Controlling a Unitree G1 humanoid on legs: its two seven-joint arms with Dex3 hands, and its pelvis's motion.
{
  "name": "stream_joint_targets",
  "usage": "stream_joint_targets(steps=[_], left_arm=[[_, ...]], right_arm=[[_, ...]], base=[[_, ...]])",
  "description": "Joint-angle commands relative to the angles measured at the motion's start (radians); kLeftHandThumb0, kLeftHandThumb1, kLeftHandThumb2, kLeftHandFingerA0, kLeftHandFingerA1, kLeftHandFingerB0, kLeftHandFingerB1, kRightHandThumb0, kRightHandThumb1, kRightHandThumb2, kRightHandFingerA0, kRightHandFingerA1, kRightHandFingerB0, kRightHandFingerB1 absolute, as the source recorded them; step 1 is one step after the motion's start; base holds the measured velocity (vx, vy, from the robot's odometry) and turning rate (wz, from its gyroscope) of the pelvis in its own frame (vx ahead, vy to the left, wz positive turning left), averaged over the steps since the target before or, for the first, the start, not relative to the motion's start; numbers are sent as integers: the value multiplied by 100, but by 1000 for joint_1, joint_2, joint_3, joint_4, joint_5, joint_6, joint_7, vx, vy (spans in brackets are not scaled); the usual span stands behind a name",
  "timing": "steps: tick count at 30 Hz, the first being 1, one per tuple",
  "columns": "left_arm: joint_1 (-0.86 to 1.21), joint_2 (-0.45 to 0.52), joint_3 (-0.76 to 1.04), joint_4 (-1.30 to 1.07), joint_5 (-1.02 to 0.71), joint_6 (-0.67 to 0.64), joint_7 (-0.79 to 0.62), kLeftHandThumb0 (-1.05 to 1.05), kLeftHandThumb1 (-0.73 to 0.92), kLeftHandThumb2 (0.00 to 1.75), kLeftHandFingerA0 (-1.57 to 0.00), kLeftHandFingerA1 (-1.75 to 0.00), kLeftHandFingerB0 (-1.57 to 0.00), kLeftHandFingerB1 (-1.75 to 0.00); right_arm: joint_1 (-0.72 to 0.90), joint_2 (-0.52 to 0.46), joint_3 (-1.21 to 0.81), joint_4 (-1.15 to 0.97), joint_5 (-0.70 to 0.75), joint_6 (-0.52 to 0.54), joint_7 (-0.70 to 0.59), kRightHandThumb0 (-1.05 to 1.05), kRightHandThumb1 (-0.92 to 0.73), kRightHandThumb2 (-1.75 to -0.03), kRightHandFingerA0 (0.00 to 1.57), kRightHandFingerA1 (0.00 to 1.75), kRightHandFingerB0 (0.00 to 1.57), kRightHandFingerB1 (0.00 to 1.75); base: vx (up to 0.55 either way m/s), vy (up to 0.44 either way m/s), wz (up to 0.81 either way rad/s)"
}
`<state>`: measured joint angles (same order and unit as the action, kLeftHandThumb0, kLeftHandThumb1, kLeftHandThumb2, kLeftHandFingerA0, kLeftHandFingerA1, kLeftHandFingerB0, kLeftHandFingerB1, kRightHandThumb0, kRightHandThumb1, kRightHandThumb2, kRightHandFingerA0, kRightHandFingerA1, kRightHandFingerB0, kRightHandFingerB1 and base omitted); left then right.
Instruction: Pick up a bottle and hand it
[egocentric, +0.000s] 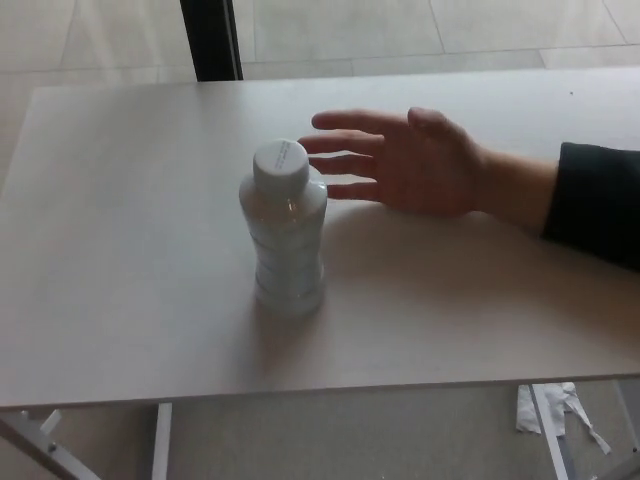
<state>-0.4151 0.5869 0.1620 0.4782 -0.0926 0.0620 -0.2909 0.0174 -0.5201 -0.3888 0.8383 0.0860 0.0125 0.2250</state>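
Table (130, 320) – pale wood-grain top, fills most of the head view; its far edge runs across the top of the picture, its near edge across the bottom. Tiled floor (400, 30) beyond the far edge, with a dark post (212, 38) standing there. Below the near edge: a white table leg (160, 440) at left, and a crumpled white scrap (545, 410) on the floor at right.

Person's arm enters from the picture's right, dark sleeve (598, 200) ending at the wrist. Person's hand (420, 165) is held flat over the table, palm turned up, fingers straight and slightly spread, pointing to the picture's left. Fingertips just beside the bottle's cap and shoulder – contact cannot be told.

Bottle (285, 235) stands upright on the table, left of centre, nearer the near edge than the far one. White ribbed body, white cap (281, 165) on.

Neither robot hand shows, so the state of their fingers cannot be told.
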Motion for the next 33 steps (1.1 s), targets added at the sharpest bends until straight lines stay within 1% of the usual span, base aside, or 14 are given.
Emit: stream_joint_targets(steps=[1,2,13,14,16,18,20,25,26,27,29,31,32,33], left_arm=[[100,-59,-227,-463,-37,215,-174,-85,50,59,0,-35,-1,-29],[108,-63,-237,-472,-37,211,-178,-79,44,89,0,-27,-10,-10],[125,-103,-354,-544,3,226,-183,-85,47,91,0,-24,-11,-3],[110,-116,-390,-548,17,231,-190,-79,42,86,-10,-57,-4,-13],[88,-131,-424,-567,26,280,-187,-80,39,81,-89,-121,-4,-18],[72,-144,-448,-569,39,304,-182,-84,42,82,-63,-98,-8,-17],[51,-157,-471,-548,51,303,-184,-79,41,84,-7,-55,-6,-14],[43,-142,-500,-524,74,302,-204,-86,51,61,-8,-49,0,-25],[42,-134,-508,-530,90,321,-204,-80,40,85,-35,-69,-6,-9],[45,-128,-507,-536,95,332,-202,-84,41,86,-37,-70,-7,-5],[48,-124,-503,-547,100,354,-201,-84,41,86,-37,-70,-7,-5],[47,-125,-487,-541,99,377,-193,-85,40,87,-56,-89,-5,-3],[53,-138,-475,-539,92,379,-181,-85,40,88,-34,-71,0,0],[56,-144,-470,-543,95,389,-173,-86,40,79,-5,-50,0,-4]], right_arm=[[-19,-7,2,6,18,13,6,-71,-51,-57,92,133,29,49],[-20,-7,1,15,18,0,8,-70,-52,-57,89,128,29,49],[-44,-21,-5,25,21,11,9,-72,-41,-80,102,128,25,55],[-42,-21,-1,13,16,11,6,-71,-41,-81,102,127,25,55],[-42,-17,0,7,16,12,4,-67,-52,-57,93,135,29,48],[-42,-15,8,3,7,15,0,-67,-52,-58,90,134,28,47],[-48,-15,11,16,7,13,3,-67,-52,-58,89,135,29,46],[-47,-11,-8,-21,34,45,-1,-66,-52,-56,85,108,32,52],[-47,-16,-9,-21,32,45,-2,-71,-42,-81,88,103,31,57],[-49,-21,-5,-9,25,30,2,-67,-53,-56,88,109,33,49],[-53,-28,2,4,16,11,7,-67,-53,-56,88,109,33,49],[-50,-33,25,16,-15,-40,-9,-71,-42,-83,83,96,30,56],[-58,-32,25,24,-13,-34,-17,-69,-54,-57,86,103,34,47],[-59,-34,28,25,-13,-40,-13,-73,-44,-83,87,105,30,54]], base=[[0,0,0],[0,0,0],[0,0,0],[0,0,0],[0,0,0],[0,0,0],[0,0,0],[0,0,0],[0,0,0],[0,0,0],[0,0,0],[0,0,0],[0,0,0],[0,0,0]])
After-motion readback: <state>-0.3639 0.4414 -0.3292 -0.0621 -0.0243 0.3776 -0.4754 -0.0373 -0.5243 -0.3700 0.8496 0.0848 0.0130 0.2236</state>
